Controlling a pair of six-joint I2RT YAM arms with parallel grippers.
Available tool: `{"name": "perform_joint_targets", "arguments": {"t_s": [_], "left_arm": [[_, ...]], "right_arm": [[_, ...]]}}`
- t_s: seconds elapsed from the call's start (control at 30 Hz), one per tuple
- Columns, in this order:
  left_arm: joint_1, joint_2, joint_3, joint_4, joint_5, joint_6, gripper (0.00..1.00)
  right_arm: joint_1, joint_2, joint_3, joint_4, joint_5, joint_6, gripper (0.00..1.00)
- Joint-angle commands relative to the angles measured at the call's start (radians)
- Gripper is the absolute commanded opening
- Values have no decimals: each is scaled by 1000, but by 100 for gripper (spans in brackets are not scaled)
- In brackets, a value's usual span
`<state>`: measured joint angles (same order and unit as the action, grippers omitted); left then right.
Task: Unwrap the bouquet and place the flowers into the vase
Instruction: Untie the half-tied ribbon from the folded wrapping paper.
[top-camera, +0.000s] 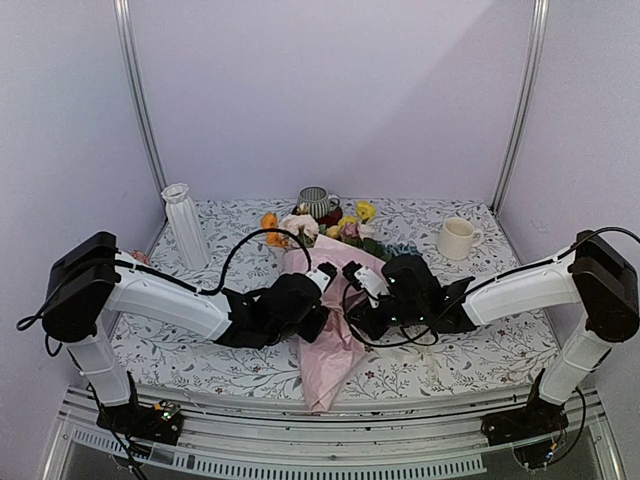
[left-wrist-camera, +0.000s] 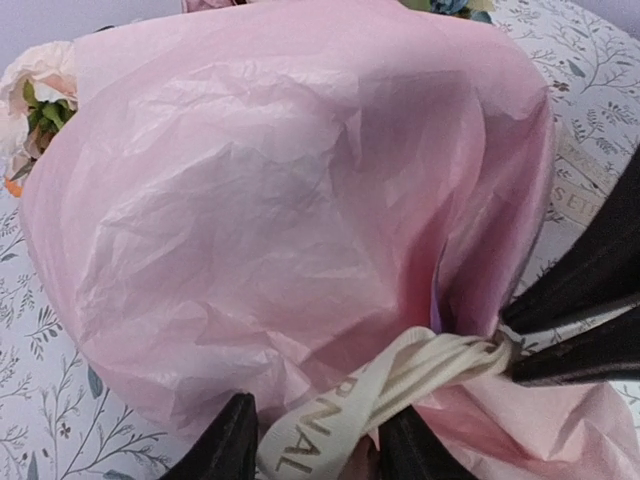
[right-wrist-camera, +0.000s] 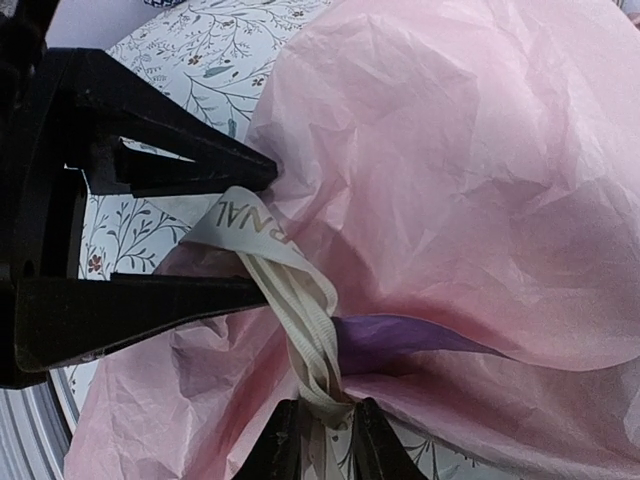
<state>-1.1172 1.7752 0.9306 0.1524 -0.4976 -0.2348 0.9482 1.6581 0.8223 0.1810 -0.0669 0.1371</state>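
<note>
The bouquet lies across the table's middle, its pink paper cone pointing to the near edge and the flowers toward the back. A pale ribbon is tied around the cone's neck. My right gripper is shut on the ribbon's twisted loop beside the knot. My left gripper stands open, with the ribbon's printed tail passing loosely between its fingers. Both grippers meet over the cone in the top view, left and right. The white ribbed vase stands upright at the back left.
A grey striped mug sits behind the flower heads, and a cream mug stands at the back right. The floral-patterned tablecloth covers the table. Metal frame posts and lilac walls close in the back and sides.
</note>
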Motion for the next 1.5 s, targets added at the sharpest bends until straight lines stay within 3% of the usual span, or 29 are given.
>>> {"name": "perform_joint_targets", "arguments": {"t_s": [0.0, 0.13, 0.4, 0.53, 0.7, 0.9, 1.47], "left_arm": [[-5, 7, 22, 20, -72, -46, 42], [-5, -12, 17, 19, -119, -74, 34], [-5, -92, -47, 57, -134, -107, 29], [-3, -107, -57, 63, -110, -124, 28], [15, -119, -73, 77, -49, -154, 20], [24, -167, -110, 98, -41, -175, 20], [61, -227, -172, 158, 46, -202, 17]], "right_arm": [[4, 8, 7, 20, -2, 13, 12], [4, -18, -23, 32, 7, 24, 5], [4, -64, -62, 41, 19, 29, 4], [3, -64, -51, 58, -2, 22, 13], [4, -44, -20, 75, -27, 16, 17], [4, -30, 5, 90, -51, 14, 26], [4, 120, 153, 82, -93, -2, 33]]}}
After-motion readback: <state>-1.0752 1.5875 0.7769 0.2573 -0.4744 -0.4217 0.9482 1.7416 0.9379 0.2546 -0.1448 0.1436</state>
